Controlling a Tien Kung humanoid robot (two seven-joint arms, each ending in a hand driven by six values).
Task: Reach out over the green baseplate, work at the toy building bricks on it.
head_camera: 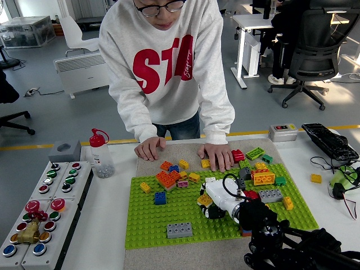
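We see our right hand (216, 203) low over the green baseplate (169, 222), touching a yellow brick (204, 200); whether its fingers grip it, we cannot tell.

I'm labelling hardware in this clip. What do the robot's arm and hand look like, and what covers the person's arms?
Only the right arm shows: bulky black segments with exposed joints. Its right hand has a white shell with black finger parts, and a thin black cable loops above it. The person's arms are covered by long, light grey sweatshirt sleeves with ribbed cuffs; the chest bears big red letters.
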